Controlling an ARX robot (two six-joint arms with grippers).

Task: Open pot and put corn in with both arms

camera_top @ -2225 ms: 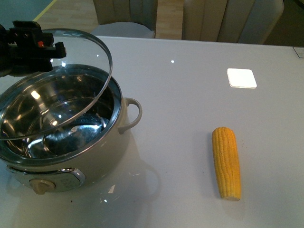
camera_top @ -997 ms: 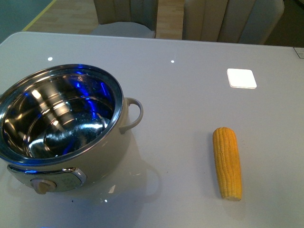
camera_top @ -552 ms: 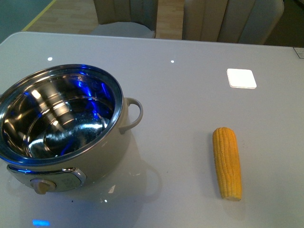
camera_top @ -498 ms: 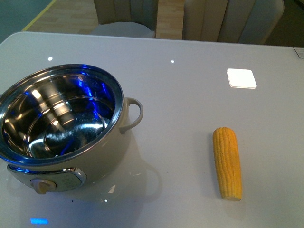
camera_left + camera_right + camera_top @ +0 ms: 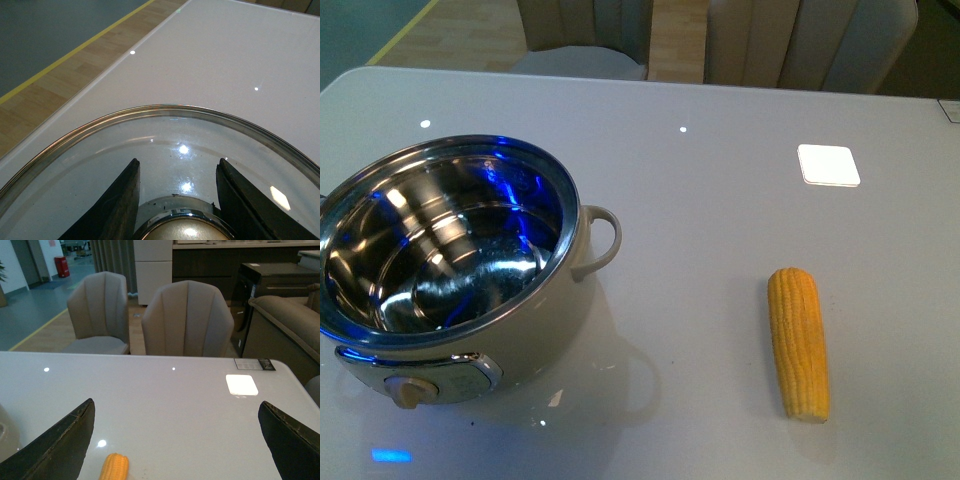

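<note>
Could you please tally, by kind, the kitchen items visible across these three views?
pot: 1
glass lid: 1
corn cob: 1
Total: 3
</note>
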